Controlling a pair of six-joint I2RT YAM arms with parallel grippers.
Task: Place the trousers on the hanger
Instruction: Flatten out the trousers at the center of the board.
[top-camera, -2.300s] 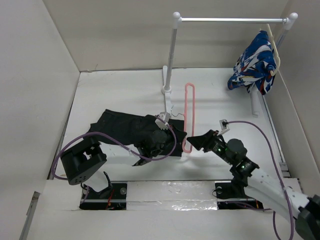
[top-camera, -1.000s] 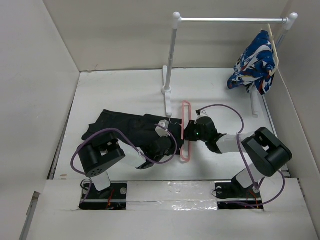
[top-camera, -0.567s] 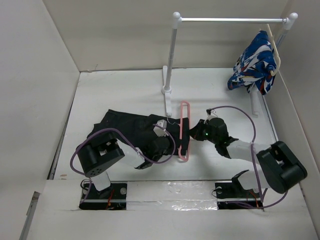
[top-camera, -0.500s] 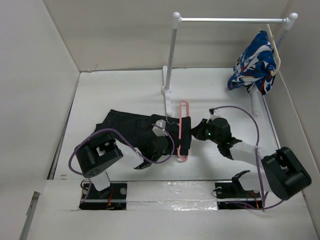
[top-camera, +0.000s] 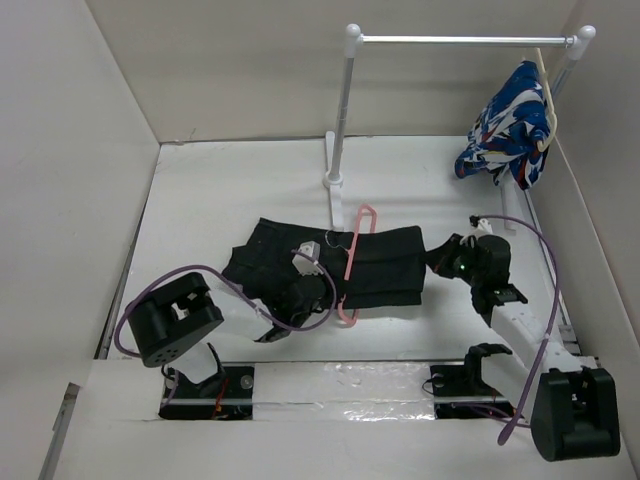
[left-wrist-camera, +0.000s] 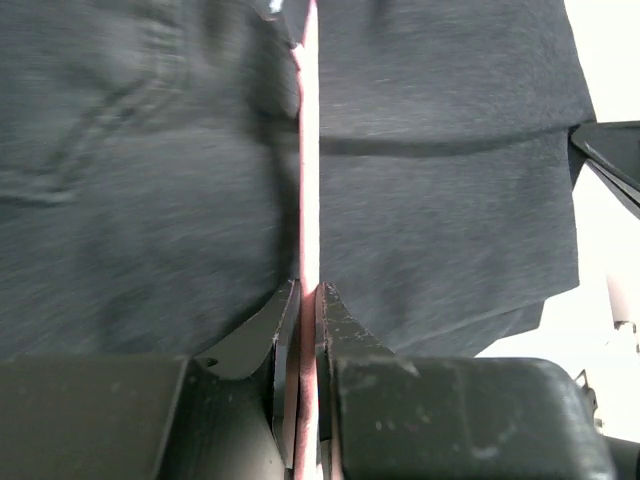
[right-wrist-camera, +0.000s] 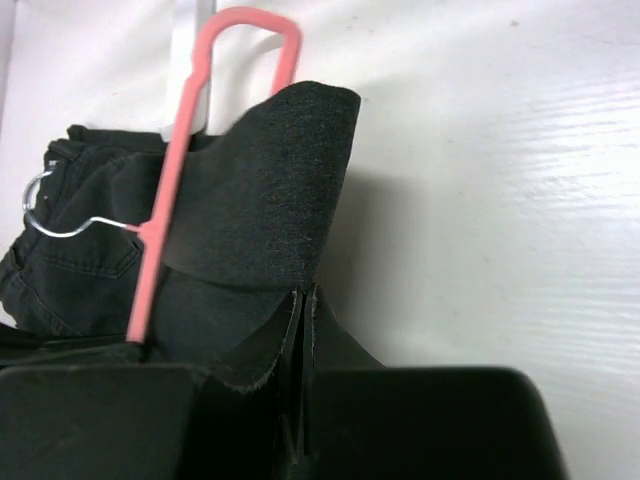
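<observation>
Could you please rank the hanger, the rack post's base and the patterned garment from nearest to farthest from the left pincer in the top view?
1. The hanger, gripped in the left pincer.
2. The rack post's base, farther back, mid-table.
3. The patterned garment, hanging at the far right.

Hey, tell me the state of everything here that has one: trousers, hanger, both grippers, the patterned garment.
Hanger: lying across the trousers, gripped.
Trousers: spread on the table, one end gripped.
Left gripper: jaws shut on the hanger.
Right gripper: jaws shut on the trousers.
Patterned garment: hanging from the rail.
</observation>
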